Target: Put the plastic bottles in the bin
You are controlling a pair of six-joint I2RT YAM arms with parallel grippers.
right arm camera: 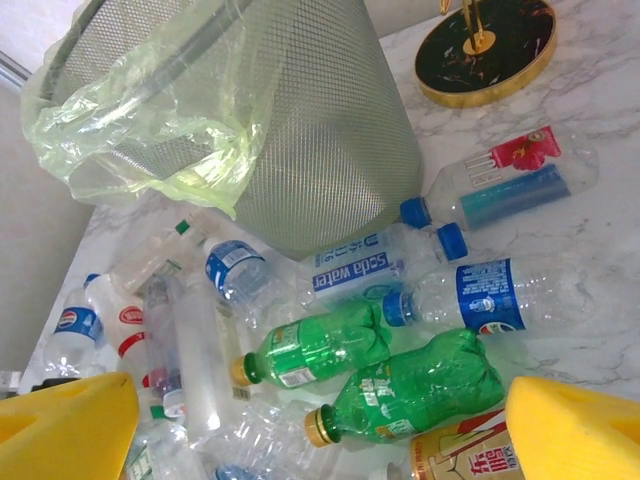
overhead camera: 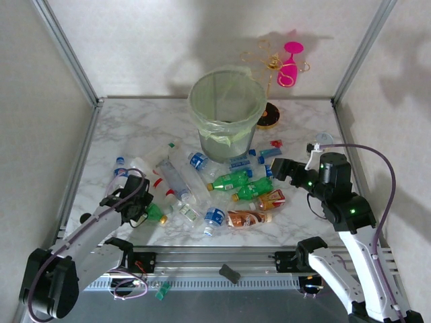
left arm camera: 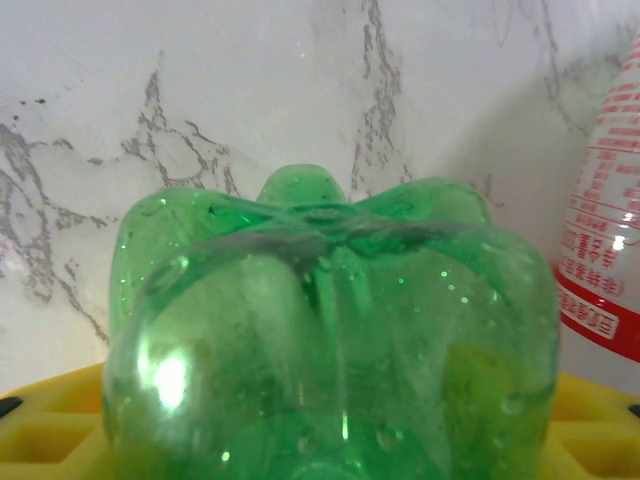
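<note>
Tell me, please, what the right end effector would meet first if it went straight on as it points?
The right end effector would likely hit the clear soda water bottle first, though depth is unclear.

The left gripper (overhead camera: 139, 204) is down at the marble table (overhead camera: 121, 128). A green bottle (overhead camera: 156, 214) juts from it toward the right gripper (overhead camera: 276, 168). Between the two grippers the other plastic bottles (overhead camera: 232, 180) lie scattered on their sides. The bin (overhead camera: 225, 111) stands beyond them, up-table and left of the right gripper. Farther back from that gripper, a pink wine glass (overhead camera: 289, 64) hangs inverted on a gold wire stand (overhead camera: 269, 60).
</note>
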